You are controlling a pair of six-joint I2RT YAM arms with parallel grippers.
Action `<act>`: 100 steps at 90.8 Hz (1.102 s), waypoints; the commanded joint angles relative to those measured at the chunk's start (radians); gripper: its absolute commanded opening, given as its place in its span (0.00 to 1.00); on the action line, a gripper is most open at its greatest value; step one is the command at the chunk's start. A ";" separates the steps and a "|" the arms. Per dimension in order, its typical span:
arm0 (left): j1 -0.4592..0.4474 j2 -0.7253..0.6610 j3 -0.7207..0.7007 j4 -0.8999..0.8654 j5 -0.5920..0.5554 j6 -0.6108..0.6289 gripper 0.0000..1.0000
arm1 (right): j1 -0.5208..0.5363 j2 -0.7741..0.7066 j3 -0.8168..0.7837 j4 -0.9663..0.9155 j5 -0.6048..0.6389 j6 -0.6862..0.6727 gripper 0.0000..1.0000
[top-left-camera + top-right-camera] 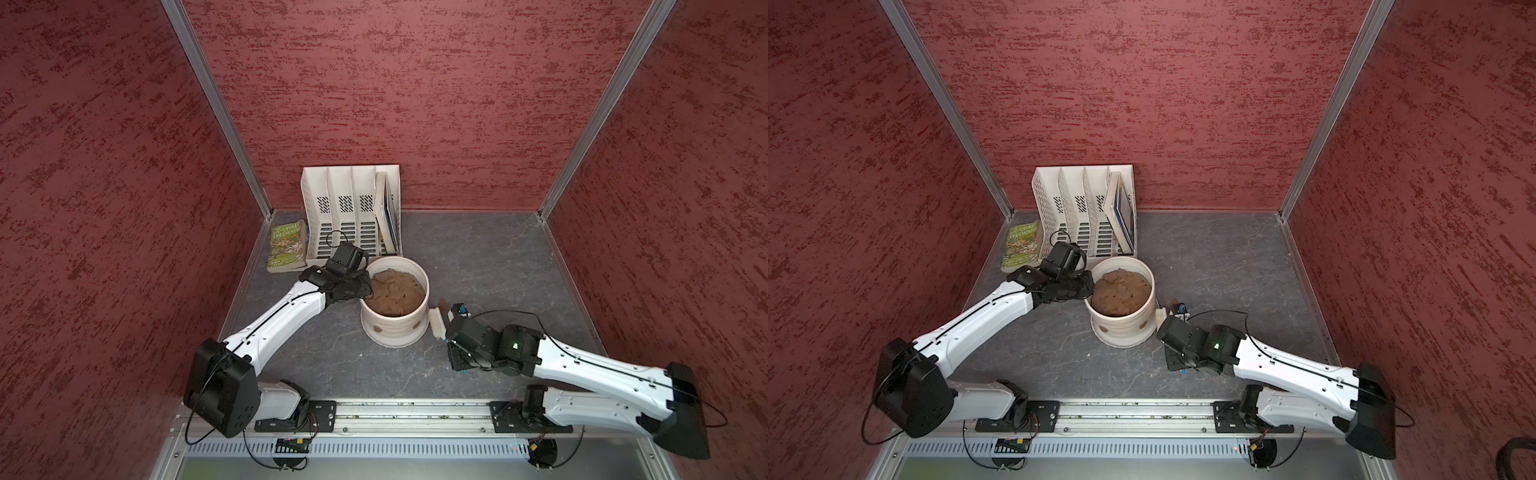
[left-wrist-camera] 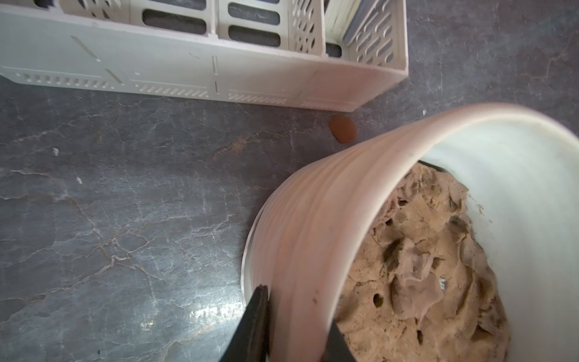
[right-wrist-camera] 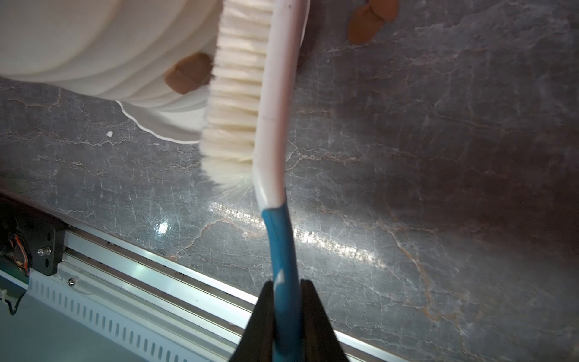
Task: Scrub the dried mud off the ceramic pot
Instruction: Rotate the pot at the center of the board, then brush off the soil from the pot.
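The ceramic pot (image 1: pixel 395 332) (image 1: pixel 1121 332) is cream, ridged, and stands mid-table in both top views. Brown patches of dried mud (image 1: pixel 378 329) (image 1: pixel 417 326) sit low on its near wall. My left gripper (image 1: pixel 362 286) (image 2: pixel 297 329) is shut on the pot's rim, one finger outside the wall and one inside. My right gripper (image 3: pixel 286 301) (image 1: pixel 452 325) is shut on the blue handle of a white brush (image 3: pixel 241 94) (image 1: pixel 437 324). Its bristles press against the pot's wall (image 3: pixel 94 47), right beside a patch of dried mud (image 3: pixel 188 73).
A lumpy soil mound (image 1: pixel 392 291) fills the pot. A white file organiser (image 1: pixel 351 208) with books stands behind it, and a green book (image 1: pixel 286 245) lies to its left. Loose brown flakes lie on the table (image 2: pixel 342 129) (image 3: pixel 372 15). The arms' rail (image 1: pixel 411 411) runs along the front.
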 commanded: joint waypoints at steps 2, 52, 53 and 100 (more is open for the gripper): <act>0.010 0.010 0.023 0.029 0.047 -0.020 0.05 | -0.009 0.021 0.063 -0.003 0.007 -0.055 0.00; -0.009 0.002 0.085 -0.051 0.151 0.170 0.00 | -0.086 0.046 0.086 -0.029 -0.030 -0.145 0.00; -0.009 0.003 0.086 -0.051 0.150 0.170 0.00 | -0.087 0.050 0.088 -0.025 -0.032 -0.149 0.00; -0.030 0.016 0.113 -0.068 0.141 0.187 0.00 | -0.399 0.274 0.129 0.118 -0.156 -0.264 0.00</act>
